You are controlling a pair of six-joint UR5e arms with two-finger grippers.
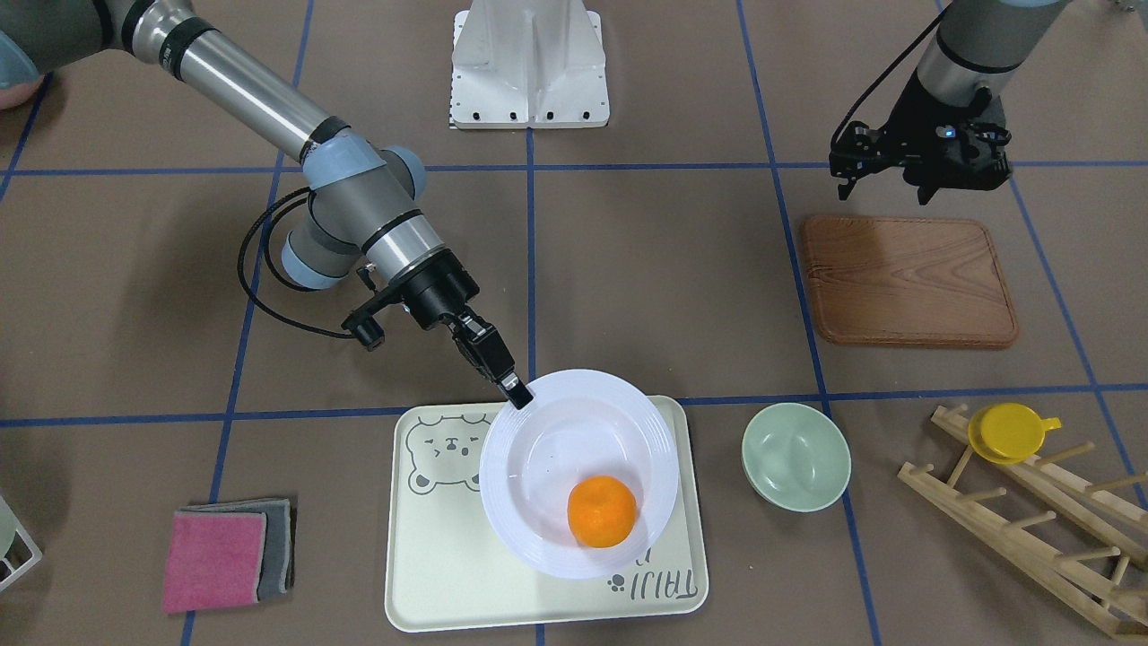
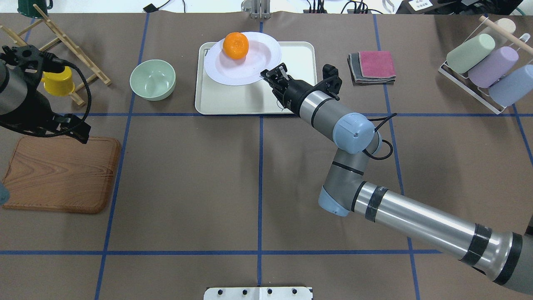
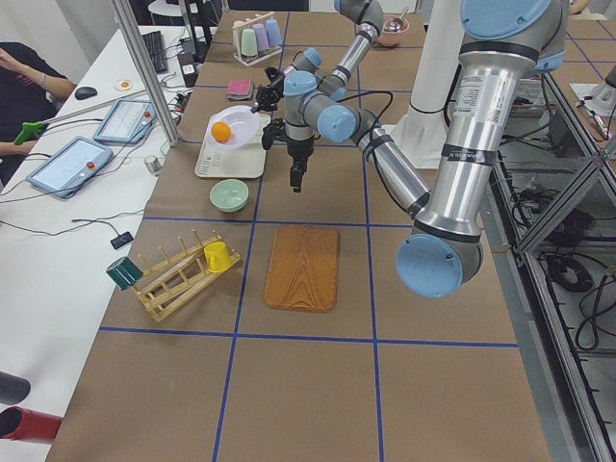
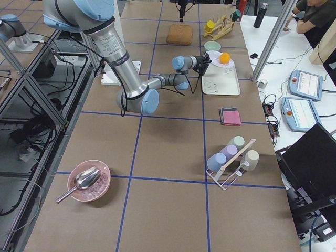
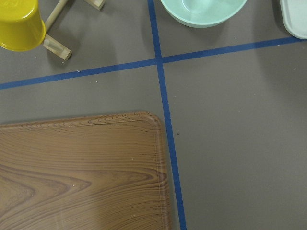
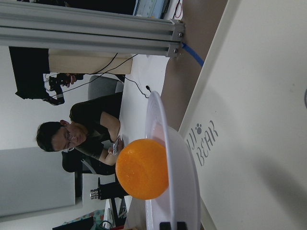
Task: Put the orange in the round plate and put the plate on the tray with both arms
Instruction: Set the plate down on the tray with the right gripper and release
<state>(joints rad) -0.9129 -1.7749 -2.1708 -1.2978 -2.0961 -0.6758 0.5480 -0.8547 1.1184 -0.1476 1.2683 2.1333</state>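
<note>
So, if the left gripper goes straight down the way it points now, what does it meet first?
Most likely the wooden board: the left gripper hangs pointing down over its edge. Depth is unclear, so it might be the bare table beside it.

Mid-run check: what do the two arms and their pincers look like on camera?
The right arm and left arm are silver-grey tubes with light-blue joint caps and black bands. The right pincer and left pincer are black, each with two slim fingers. Black cables loop beside both wrists; a small blue light glows on the left one.
</note>
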